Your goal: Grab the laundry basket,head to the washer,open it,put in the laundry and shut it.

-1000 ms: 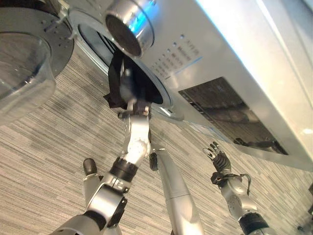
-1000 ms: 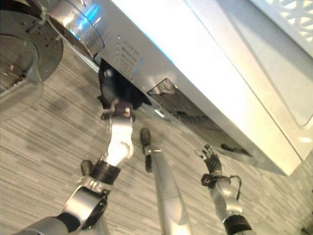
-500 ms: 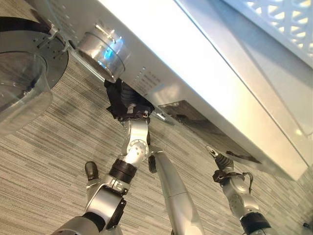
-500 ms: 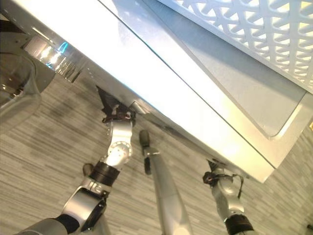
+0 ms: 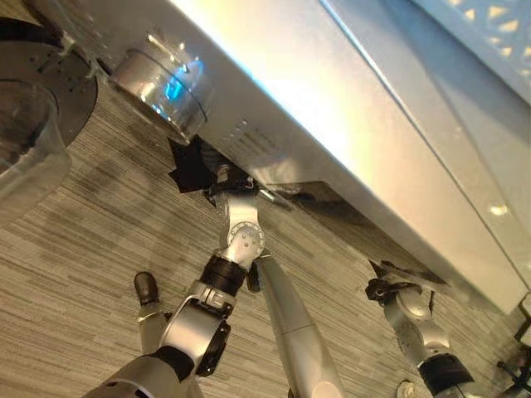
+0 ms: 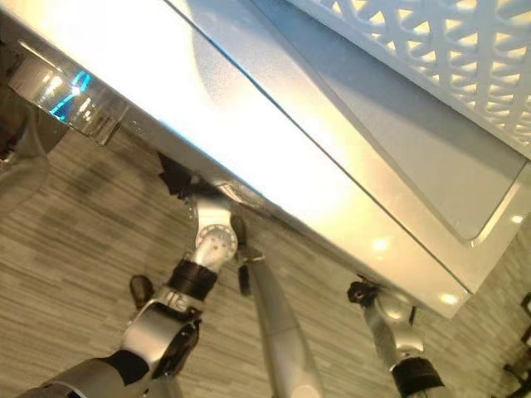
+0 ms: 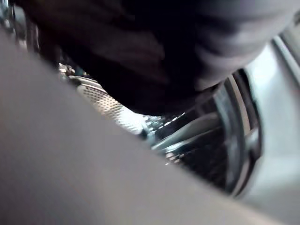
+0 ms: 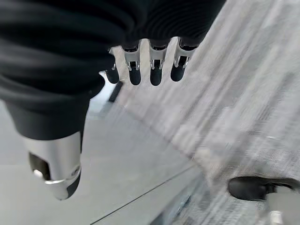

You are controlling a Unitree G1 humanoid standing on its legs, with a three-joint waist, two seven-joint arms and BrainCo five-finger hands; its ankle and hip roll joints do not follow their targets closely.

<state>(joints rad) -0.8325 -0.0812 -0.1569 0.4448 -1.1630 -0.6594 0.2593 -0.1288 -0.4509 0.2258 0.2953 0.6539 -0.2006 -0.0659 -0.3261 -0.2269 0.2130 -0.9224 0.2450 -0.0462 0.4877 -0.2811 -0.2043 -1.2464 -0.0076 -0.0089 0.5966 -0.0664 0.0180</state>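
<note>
The silver washer [image 5: 332, 108] stands under me, its round glass door [image 5: 33, 124] swung open at the left. My left arm reaches into the drum opening below the front panel. The left hand [image 5: 231, 190] is hidden past the wrist, with dark cloth [image 5: 187, 168] bunched at the opening beside it. The perforated steel drum [image 7: 99, 99] shows in the left wrist view. My right hand [image 8: 150, 65] hangs beside the washer's front with straight fingers and holds nothing; its wrist [image 5: 390, 288] sits just under the front edge. The white lattice basket [image 6: 431, 58] shows beyond the washer top.
A silver knob [image 5: 158, 79] with a blue light juts from the control panel above the opening. Grey striped floor [image 5: 83, 249] lies in front of the washer. The open door takes up the room at the left.
The camera has leaned forward, so the washer top now hides the drum opening. My left hand has gone deeper in with the dark cloth. The right hand has risen under the front edge.
</note>
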